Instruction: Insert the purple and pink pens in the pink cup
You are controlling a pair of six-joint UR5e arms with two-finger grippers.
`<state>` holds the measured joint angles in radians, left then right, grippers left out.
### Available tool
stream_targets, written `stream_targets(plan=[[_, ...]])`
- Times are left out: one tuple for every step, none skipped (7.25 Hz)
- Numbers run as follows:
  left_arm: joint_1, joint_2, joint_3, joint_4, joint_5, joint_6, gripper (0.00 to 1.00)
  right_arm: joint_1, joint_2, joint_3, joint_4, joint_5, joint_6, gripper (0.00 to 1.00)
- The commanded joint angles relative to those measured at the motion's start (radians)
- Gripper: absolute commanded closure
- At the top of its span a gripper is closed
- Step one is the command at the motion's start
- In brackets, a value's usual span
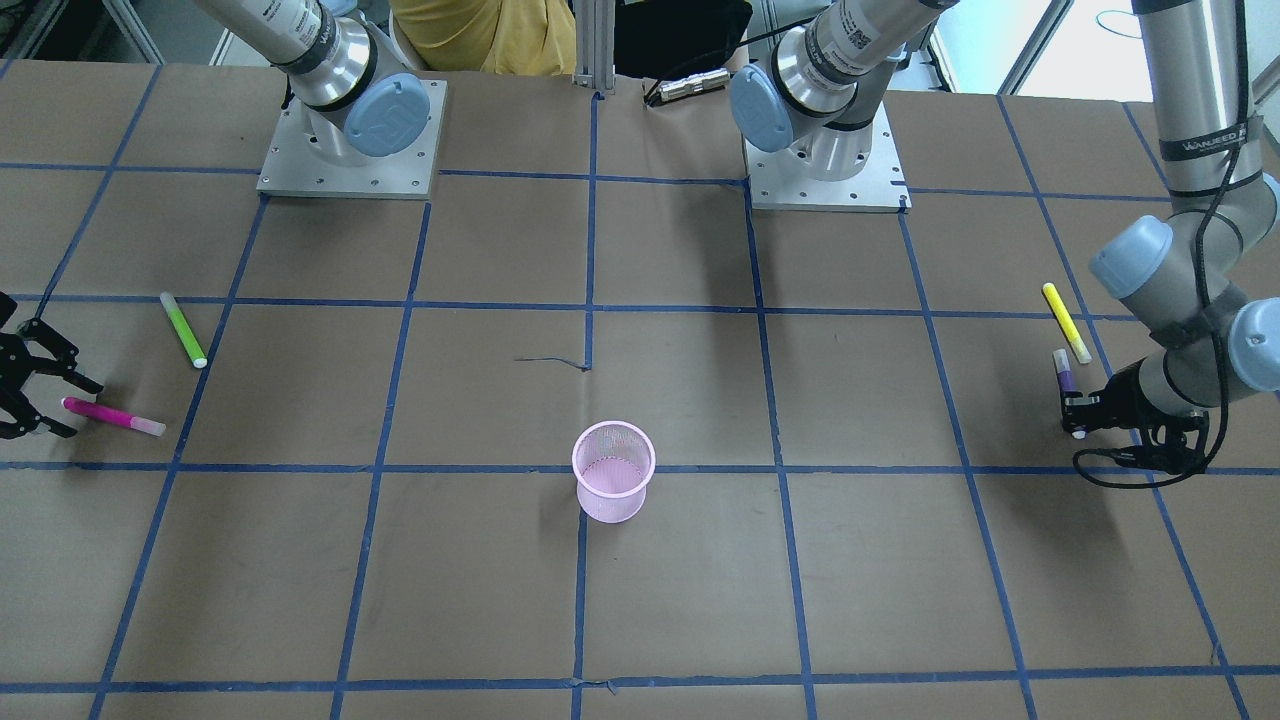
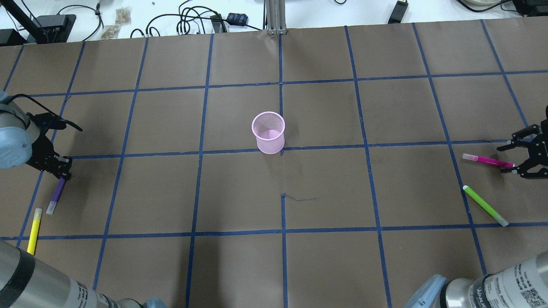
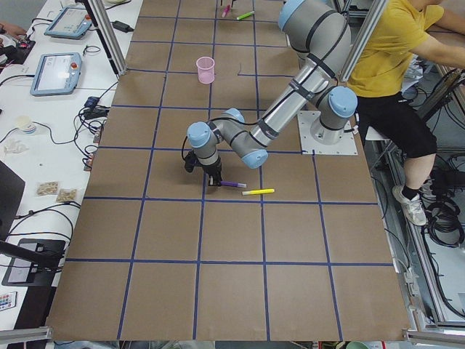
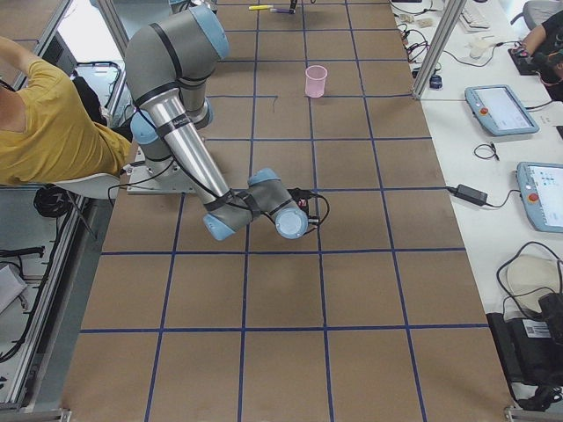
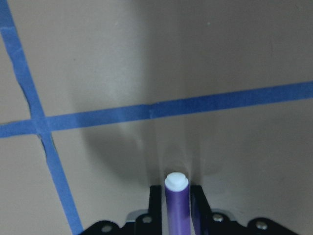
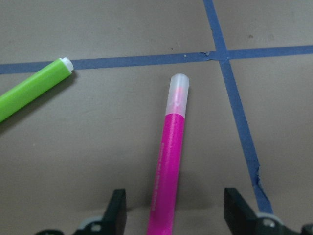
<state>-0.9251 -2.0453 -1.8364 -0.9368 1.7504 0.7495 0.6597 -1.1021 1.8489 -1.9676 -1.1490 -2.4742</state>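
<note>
The pink mesh cup stands upright near the table's middle, also seen in the front view. My left gripper is low at the table's left edge, closing on one end of the purple pen, which lies on the paper. In the left wrist view the pen sits loosely between the fingers. My right gripper is open at the right edge, its jaws on either side of the end of the pink pen. The pink pen lies flat, untouched, in the right wrist view.
A green pen lies just beside the pink one, nearer the robot. A yellow pen lies next to the purple one, nearer the robot. Blue tape lines grid the brown paper. An operator in yellow sits behind the robot bases.
</note>
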Motion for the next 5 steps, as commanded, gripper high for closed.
stream_targets(plan=[[-0.009, 0.028, 0.003, -0.003, 0.001, -0.013, 0.92, 0.0, 0.001, 0.001, 0.0, 0.0, -0.006, 0.46], [-0.017, 0.046, 0.011, -0.016, 0.0, -0.015, 0.93, 0.0, 0.001, 0.001, 0.001, -0.001, -0.003, 0.47], [-0.023, 0.068, 0.011, -0.017, -0.003, -0.016, 0.95, 0.0, 0.001, 0.003, 0.001, -0.003, -0.003, 0.55], [-0.04, 0.094, 0.012, -0.019, -0.002, -0.016, 0.96, 0.0, 0.002, 0.004, 0.001, -0.003, 0.0, 0.6], [-0.052, 0.115, 0.012, -0.037, -0.005, -0.016, 0.96, 0.0, 0.002, 0.004, 0.003, -0.003, 0.003, 0.7]])
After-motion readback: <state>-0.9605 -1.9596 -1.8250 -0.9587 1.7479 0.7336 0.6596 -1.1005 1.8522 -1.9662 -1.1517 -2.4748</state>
